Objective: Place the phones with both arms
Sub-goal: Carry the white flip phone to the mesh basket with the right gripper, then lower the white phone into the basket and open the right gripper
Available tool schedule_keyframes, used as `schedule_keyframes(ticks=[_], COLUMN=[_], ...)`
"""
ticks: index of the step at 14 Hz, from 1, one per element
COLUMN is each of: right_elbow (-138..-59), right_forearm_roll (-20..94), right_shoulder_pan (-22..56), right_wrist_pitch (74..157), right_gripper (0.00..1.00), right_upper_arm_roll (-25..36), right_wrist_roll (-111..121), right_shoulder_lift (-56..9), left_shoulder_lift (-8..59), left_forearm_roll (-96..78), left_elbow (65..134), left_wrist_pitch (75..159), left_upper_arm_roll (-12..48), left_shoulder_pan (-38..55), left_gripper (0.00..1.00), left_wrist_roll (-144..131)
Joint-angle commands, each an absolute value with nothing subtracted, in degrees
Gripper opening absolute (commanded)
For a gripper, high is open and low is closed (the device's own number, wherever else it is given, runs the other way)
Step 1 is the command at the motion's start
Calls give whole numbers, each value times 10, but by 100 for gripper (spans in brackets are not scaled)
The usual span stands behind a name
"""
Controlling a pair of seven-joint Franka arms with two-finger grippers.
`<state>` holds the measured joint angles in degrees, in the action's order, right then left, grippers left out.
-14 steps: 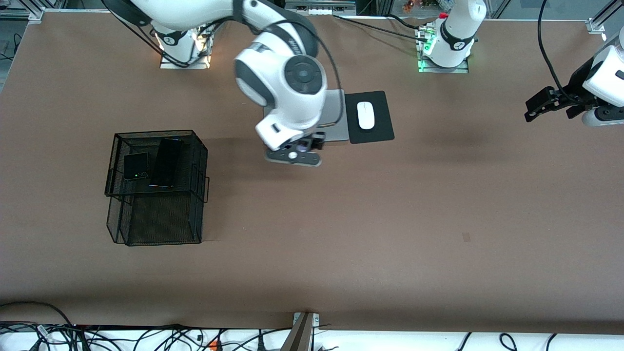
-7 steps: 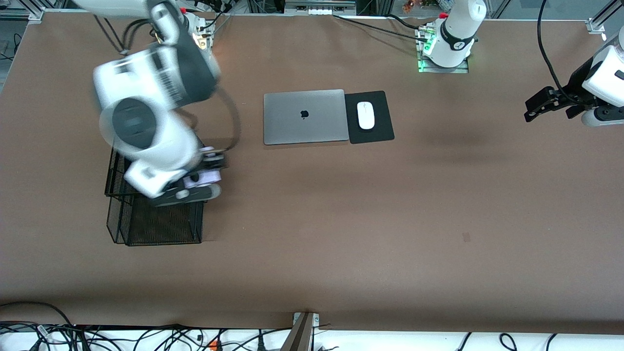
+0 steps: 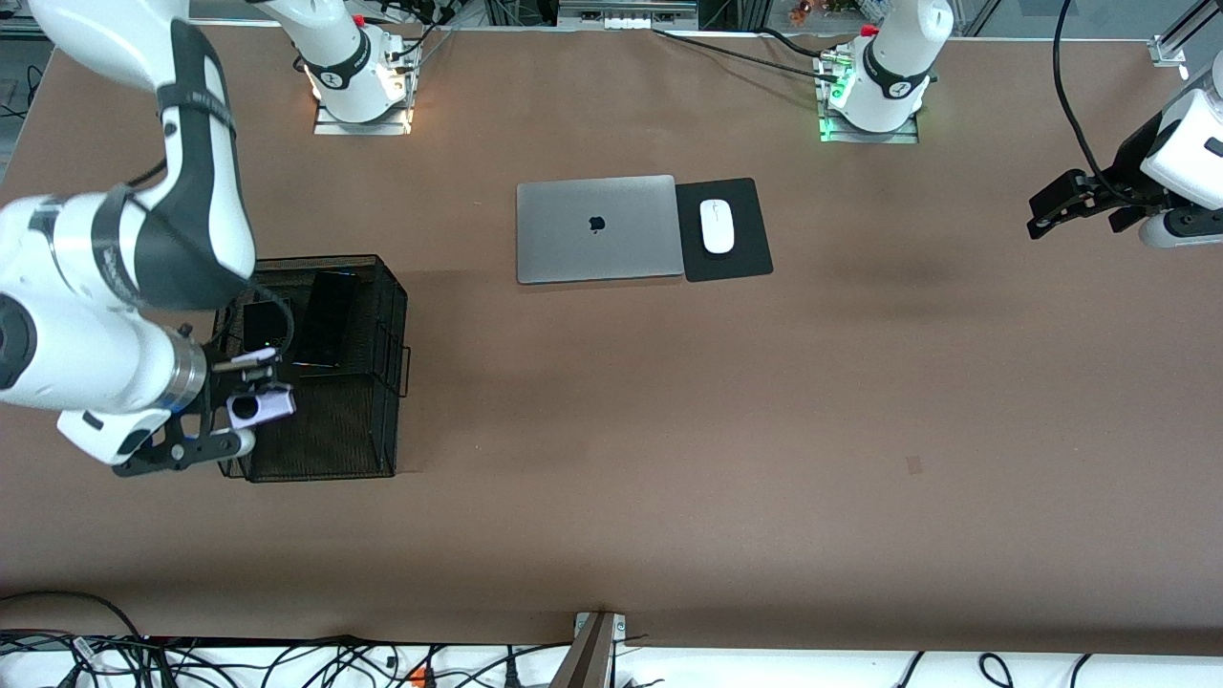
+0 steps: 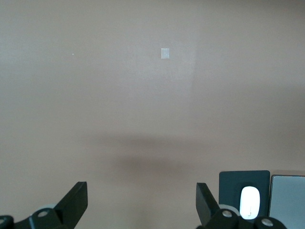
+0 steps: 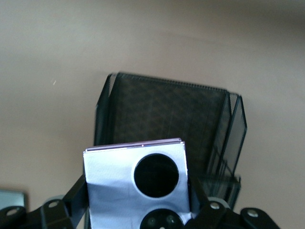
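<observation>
Swinging away from the laptop, our right gripper now grips the lavender phone over the basket's near part, while our left gripper waits wide apart.

A broad brown table is filling nearly the whole room from where I'm standing, its matte top taking soft, even light with a few faint shadows lying across it. Aluminium frame rails are running along the table's corners at the robots' end. Nearest the front camera, a white strip of floor is showing below the table's edge, with black cables lying tangled across it.
</observation>
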<state>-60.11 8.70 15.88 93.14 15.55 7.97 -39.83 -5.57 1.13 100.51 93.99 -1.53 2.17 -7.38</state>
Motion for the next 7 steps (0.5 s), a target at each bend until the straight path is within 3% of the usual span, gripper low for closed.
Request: schedule_keyframes(ticks=[1, 4, 7], right_elbow=[-595, -598, -655], right_forearm_roll=[106, 105, 106], right_shoulder_pan=[152, 152, 153], right_wrist_pitch=[975, 994, 1050], right_gripper=[0, 0, 0], right_upper_arm_roll=[163, 162, 162], right_wrist_roll=[63, 19, 19], right_shoulder_lift=[-434, -466, -475], left_shoulder_lift=[-51, -51, -51], left_forearm_roll=[1, 1, 1], left_elbow=[990, 990, 990], left_wrist_pitch=[925, 925, 925], left_upper_arm_roll=[-18, -18, -18], left_shoulder_pan=[23, 23, 23], left_gripper=[100, 100, 100], left_wrist_roll=[-59, -58, -59])
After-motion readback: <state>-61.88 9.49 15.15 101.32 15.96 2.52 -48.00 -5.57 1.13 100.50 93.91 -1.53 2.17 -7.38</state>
